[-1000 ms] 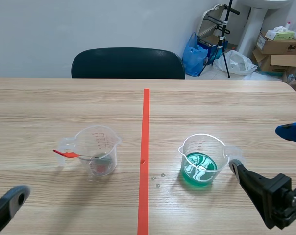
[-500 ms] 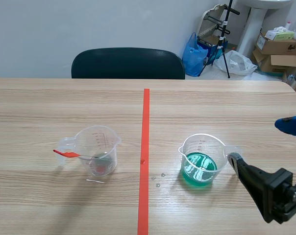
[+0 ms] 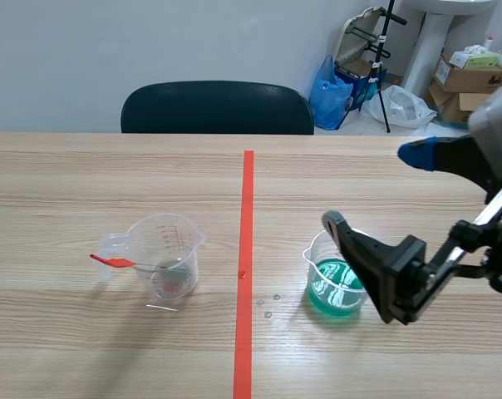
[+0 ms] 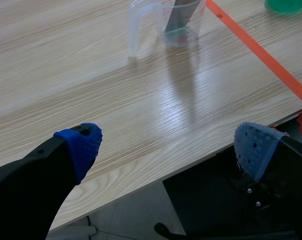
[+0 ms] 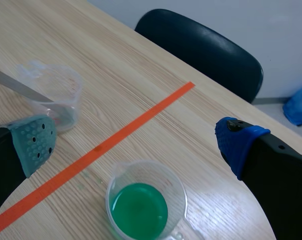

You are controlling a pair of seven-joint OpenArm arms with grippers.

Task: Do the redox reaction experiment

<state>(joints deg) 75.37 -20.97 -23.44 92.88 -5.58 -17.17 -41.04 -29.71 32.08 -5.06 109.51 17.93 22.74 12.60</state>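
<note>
Beneath the wide-open, empty right gripper [image 5: 136, 142], a clear spouted beaker [image 5: 177, 197] of bright green liquid [image 5: 138, 210].

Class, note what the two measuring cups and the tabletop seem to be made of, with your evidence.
Left cup: probably clear, glossy plastic; see-through wall with red scale marks.
Right cup: same clear plastic look; green liquid shows through the wall.
Tabletop: wood or wood-look laminate, smooth satin finish; grain lines and soft reflections.
</note>
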